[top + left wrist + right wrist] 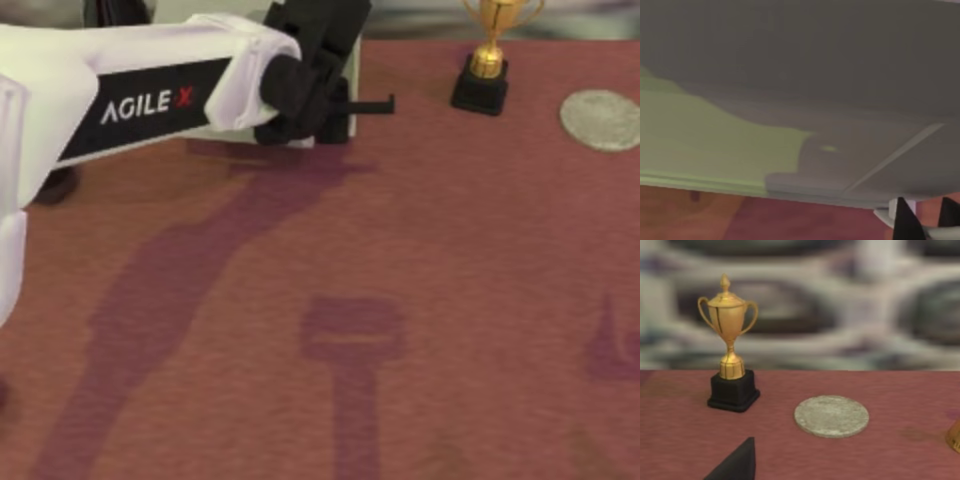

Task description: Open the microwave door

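Note:
My left arm reaches across the back of the table, and its gripper [360, 105] covers most of the microwave [353, 75]; only a light-grey sliver shows there. In the left wrist view the microwave fills the picture, with its closed outside green in the light and grey in the shadow. My left gripper [923, 202] is shut round the door's pale handle [941, 233], which runs between the two dark fingertips. My right gripper stays out of the top view; one dark finger [740, 462] shows alone in the right wrist view, its jaws wide apart.
A gold trophy [487, 55] on a black base stands at the back right, also the trophy [730, 370] in the right wrist view. A flat grey round disc [603, 118] lies farther right. A small golden object [955, 437] sits at the picture's edge.

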Tool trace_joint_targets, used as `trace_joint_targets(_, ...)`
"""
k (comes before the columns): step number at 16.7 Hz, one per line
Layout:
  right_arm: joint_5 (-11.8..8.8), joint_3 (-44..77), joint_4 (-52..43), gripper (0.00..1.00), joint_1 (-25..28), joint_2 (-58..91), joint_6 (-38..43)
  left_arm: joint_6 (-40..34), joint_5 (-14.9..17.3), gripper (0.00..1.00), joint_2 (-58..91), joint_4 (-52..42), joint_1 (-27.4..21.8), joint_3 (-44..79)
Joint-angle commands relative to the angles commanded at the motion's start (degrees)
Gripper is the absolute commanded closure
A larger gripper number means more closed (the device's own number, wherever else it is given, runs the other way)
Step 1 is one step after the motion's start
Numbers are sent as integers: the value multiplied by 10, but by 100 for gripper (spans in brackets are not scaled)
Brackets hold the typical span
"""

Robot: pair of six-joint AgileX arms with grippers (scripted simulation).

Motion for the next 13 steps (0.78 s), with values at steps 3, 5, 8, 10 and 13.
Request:
trace_joint_targets(3,0,0,0,0,0,0,0,0,0,100,0,0,0,0)
trace_joint_targets(5,0,0,0,0,0,0,0,0,0,100,0,0,0,0)
trace_joint_targets(8,0,0,0,0,0,0,0,-1,5,100,1,1,-4,0)
trace_joint_targets(10,0,0,0,0,0,0,0,8,9,100,-5,6,-2,-13)
trace_joint_targets(13,0,0,0,0,0,0,0,25,20,100,-23,23,3,-33)
